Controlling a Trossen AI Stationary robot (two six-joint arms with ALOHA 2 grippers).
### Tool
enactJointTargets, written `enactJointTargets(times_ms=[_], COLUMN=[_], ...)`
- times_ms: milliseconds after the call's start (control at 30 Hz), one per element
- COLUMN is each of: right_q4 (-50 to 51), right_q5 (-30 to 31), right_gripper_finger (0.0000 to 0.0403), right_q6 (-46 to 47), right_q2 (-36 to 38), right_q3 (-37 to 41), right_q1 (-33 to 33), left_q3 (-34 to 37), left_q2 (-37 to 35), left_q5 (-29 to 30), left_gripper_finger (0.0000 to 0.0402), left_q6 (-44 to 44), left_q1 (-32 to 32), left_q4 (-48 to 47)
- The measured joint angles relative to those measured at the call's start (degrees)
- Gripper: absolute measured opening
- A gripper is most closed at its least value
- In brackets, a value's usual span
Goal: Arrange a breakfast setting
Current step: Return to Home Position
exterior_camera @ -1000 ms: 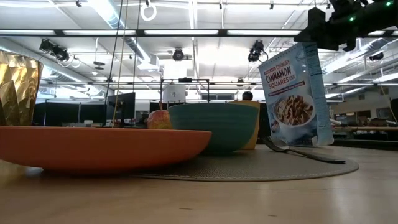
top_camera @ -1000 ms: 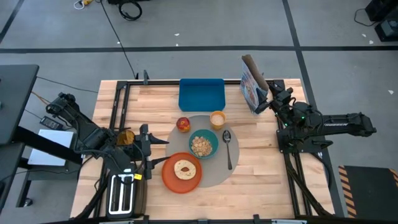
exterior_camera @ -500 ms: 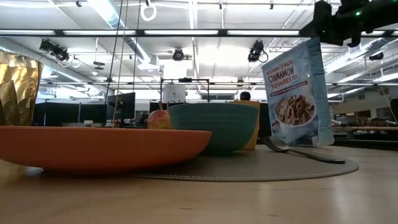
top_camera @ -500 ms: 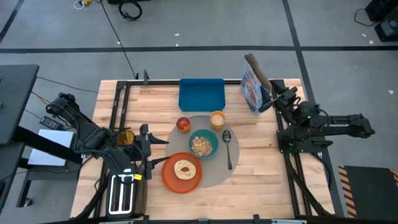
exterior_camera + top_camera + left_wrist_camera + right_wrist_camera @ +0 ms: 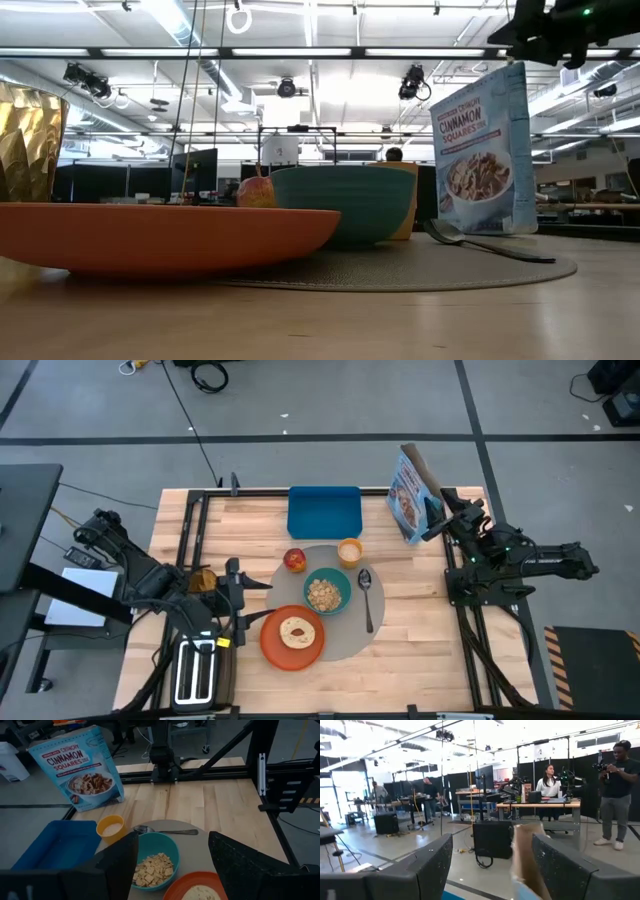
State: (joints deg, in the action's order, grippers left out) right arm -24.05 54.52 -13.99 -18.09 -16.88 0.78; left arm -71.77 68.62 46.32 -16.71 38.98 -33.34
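The blue cereal bag (image 5: 408,495) stands upright on its bottom edge at the table's far right; it also shows in the low view (image 5: 487,150). My right gripper (image 5: 436,518) is open over the bag's top edge. On the grey mat (image 5: 345,645) sit the teal bowl (image 5: 326,592) of cereal, the orange plate (image 5: 293,638) with the round bread (image 5: 297,631), the orange-yellow cup (image 5: 349,551), the red apple (image 5: 294,560) and the metal spoon (image 5: 367,596). My left gripper (image 5: 255,603) is open and empty, left of the mat. My right gripper has its fingers part open on either side of the bag's top edge (image 5: 522,851), coming from above. The edge shows close to one finger (image 5: 565,870); whether it touches, I cannot tell. The bag rests on the table.
A blue rectangular tray (image 5: 324,510) lies at the far middle. A toaster (image 5: 197,672) stands at the near left corner, with a gold-coloured object (image 5: 201,580) beside the left arm. Bare wood lies right of the mat. People stand in the room beyond.
My right gripper has stayed part open, and the cereal bag is still in about the same place. The bag has gone from leaning to upright. In the low view the gripper has risen above the bag's top.
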Motion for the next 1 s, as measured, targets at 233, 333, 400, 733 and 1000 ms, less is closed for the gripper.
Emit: enactJointTargets(times_ms=[233,333,400,733,1000], right_q4=[-0.81,-0.77,-0.79,-2.83,5.93], right_q5=[1.25,1.38,1.53,1.33,-13.12], right_gripper_finger=[0.0279,0.0279,0.0279,0.0279,0.0258], right_q6=[-1.72,-2.7,-2.72,-4.17,-3.17], right_q2=[0.92,0.92,0.92,0.94,0.86], right_q3=[-0.03,-0.04,-0.04,-2.13,-4.2], right_q1=[-1.55,-2.12,-2.38,-5.94,-14.03], left_q3=[0.0,0.0,0.0,0.0,0.0], left_q2=[0.0,0.0,0.0,0.0,0.0], left_q5=[-0.02,0.0,-0.01,-0.01,-0.02], left_gripper_finger=[0.0249,0.0249,0.0249,0.0249,0.0249], left_q6=[0.0,-0.02,-0.01,-0.02,-3.46], left_q1=[0.02,0.02,0.02,0.02,0.02], left_q4=[0.0,0.0,0.01,0.0,-3.44])
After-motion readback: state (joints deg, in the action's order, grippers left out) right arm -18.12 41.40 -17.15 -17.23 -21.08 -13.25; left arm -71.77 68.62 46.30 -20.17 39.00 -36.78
